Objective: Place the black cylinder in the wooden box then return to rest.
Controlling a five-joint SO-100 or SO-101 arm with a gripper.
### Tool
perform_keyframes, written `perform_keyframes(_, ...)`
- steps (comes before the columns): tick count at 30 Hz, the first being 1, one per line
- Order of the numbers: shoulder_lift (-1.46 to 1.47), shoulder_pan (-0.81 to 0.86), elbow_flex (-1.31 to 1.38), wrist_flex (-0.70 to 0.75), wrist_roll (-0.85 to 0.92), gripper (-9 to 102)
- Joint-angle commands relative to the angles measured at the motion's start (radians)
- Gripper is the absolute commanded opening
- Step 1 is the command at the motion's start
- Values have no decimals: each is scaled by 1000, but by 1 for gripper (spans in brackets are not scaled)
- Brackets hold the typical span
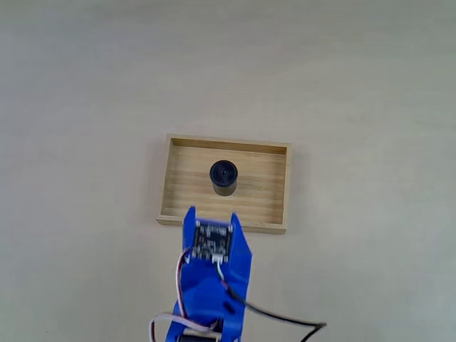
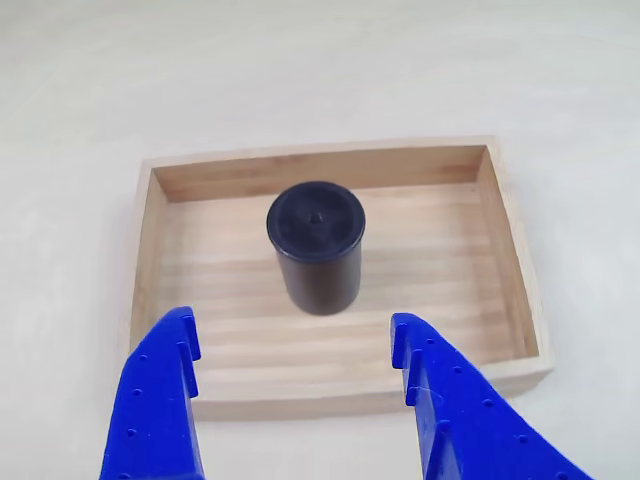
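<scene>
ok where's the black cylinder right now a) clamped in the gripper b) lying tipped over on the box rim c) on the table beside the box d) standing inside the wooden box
d: the black cylinder stands upright on the wooden box floor, clear of the open gripper.

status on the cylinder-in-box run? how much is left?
Placing looks done: the black cylinder stands upright on the floor of the wooden box, near its middle. In hand: nothing; the gripper is open, its blue fingers at the near wall, apart from the cylinder. Left: the arm sits at the box's near edge, apparently not yet at rest.
</scene>
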State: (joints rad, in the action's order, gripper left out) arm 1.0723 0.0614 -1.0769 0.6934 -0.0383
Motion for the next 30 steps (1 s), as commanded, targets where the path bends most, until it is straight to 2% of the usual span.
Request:
perform_keyframes(1,262,-18,-20,163,37,26)
perform_keyframes(5,420,-29,-60,339,67,23)
perform_keyframes(10,546,-31,-115,468,104,20)
perform_keyframes(13,591,-32,-147,511,109,18)
perform_keyframes(23,650,-57,-278,563,179,0)
perform_keyframes(30,650,-54,-368,581,181,0)
